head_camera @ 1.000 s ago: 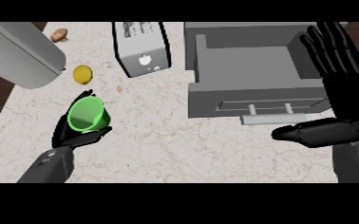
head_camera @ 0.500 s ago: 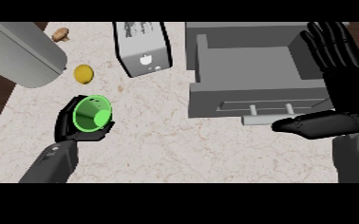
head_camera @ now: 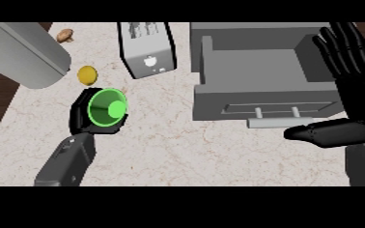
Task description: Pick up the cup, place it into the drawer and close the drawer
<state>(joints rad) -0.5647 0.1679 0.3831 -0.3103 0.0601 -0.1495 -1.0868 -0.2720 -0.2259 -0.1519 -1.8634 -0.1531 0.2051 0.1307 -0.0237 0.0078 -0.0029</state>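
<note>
My left hand (head_camera: 84, 118) is curled around the cup (head_camera: 107, 108); my right hand (head_camera: 347, 63) is raised, fingers straight.

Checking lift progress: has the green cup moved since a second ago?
Yes. The green cup, held in the left robot hand, has moved up toward the toaster.

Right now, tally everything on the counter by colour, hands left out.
Green: 1, the cup
Grey: 3, the drawer, the toaster, the large cylinder
Yellow: 1, a small round item
Brown: 1, a small item
Total: 6
</note>
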